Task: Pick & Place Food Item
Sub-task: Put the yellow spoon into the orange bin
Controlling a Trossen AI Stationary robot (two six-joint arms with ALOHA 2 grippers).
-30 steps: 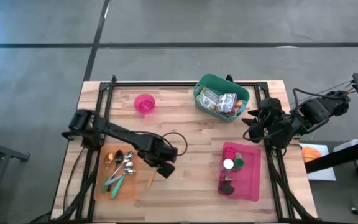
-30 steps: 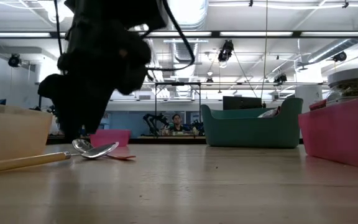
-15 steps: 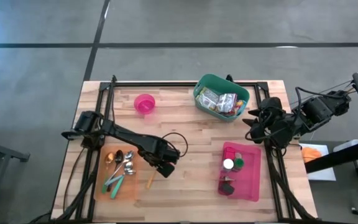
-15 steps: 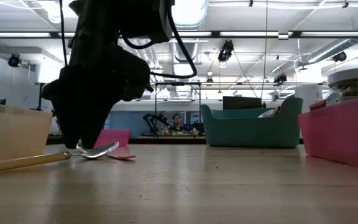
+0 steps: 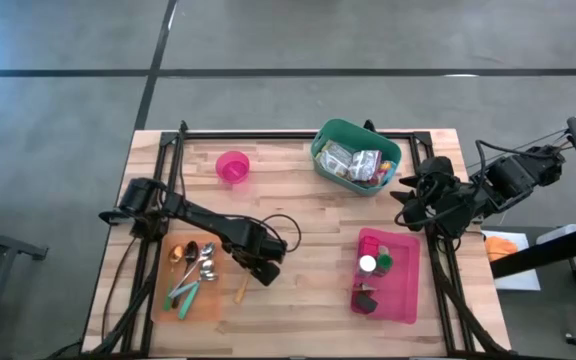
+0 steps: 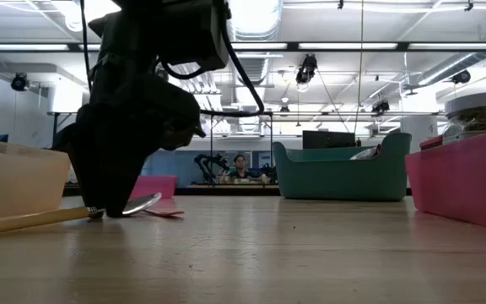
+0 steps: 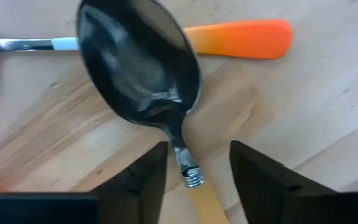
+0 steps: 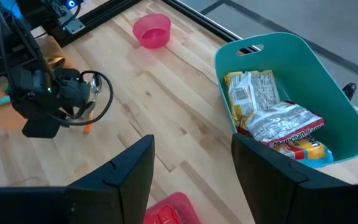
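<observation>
The left gripper (image 5: 260, 268) is low over the tabletop (image 5: 298, 200), its fingers (image 7: 143, 177) apart on either side of the neck of a spoon (image 7: 143, 87). The spoon lies just beside the orange tray (image 5: 190, 296). In the left wrist view its long axis runs from the pale wooden handle between the fingers out to the metal bowl, which faces up and points away from the gripper. The high view shows only the handle's end (image 5: 242, 292) poking from under the gripper, while the low view shows the bowl (image 6: 137, 203) with its tip raised off the wood; contact with the fingers looks unlikely but is hard to judge. An orange-handled utensil (image 7: 238, 38) lies crosswise under the bowl. The right gripper (image 5: 408, 205) waits near the teal basket (image 5: 328, 135) of food packets, fingers (image 8: 129, 168) apart.
</observation>
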